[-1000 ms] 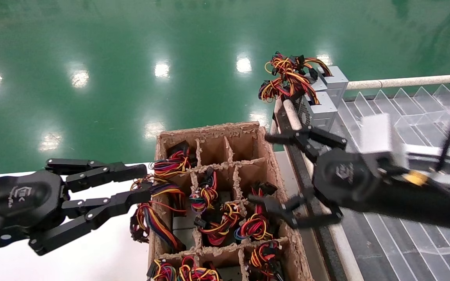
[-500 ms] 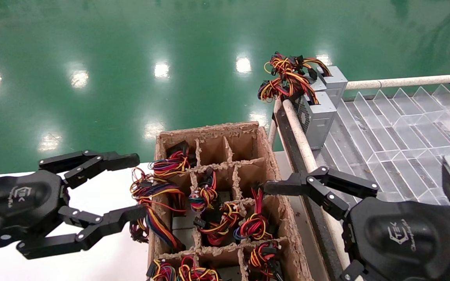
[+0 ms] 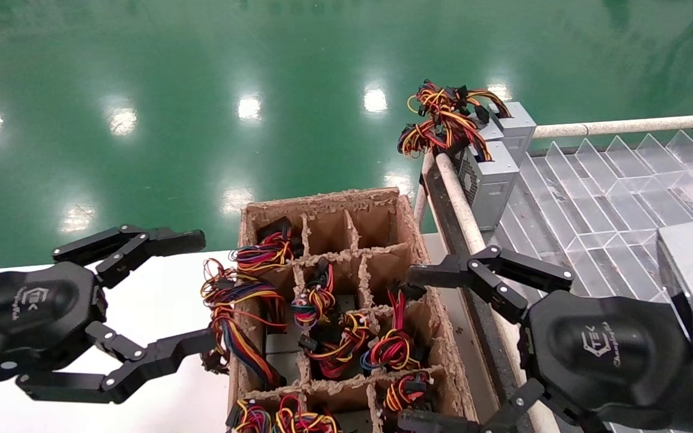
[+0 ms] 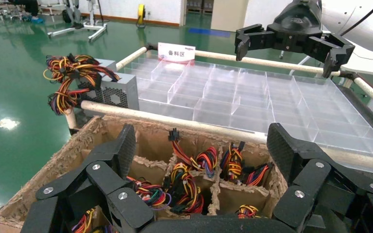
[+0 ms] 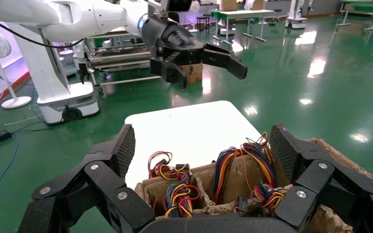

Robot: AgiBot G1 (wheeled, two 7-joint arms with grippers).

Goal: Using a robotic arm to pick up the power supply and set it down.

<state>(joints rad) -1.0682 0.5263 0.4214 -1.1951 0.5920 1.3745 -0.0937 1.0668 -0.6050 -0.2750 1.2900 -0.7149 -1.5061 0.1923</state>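
Two silver-grey power supplies [image 3: 491,174] with red, yellow and black wire bunches [image 3: 443,117] stand at the far left corner of the clear divided tray [image 3: 611,198]; they also show in the left wrist view [image 4: 111,92]. More wire bundles [image 3: 334,337] fill the compartments of a cardboard box [image 3: 437,313]; the bodies under them are mostly hidden. My right gripper [image 3: 412,349], the robotic arm with the silver wrist block, hangs open at the box's right wall, holding nothing [image 5: 204,145]. My left gripper [image 3: 199,291] is open at the box's left side [image 4: 204,150].
The box stands on a white table [image 3: 160,385] above a green floor. A padded rail [image 3: 461,204] runs between the box and the tray. A white label sign [image 4: 176,51] stands at the tray's far edge. Each wrist view shows the other gripper across the box.
The right gripper shifted toward me and now sits a little higher at the box's right side. The left gripper's fingers spread wider.
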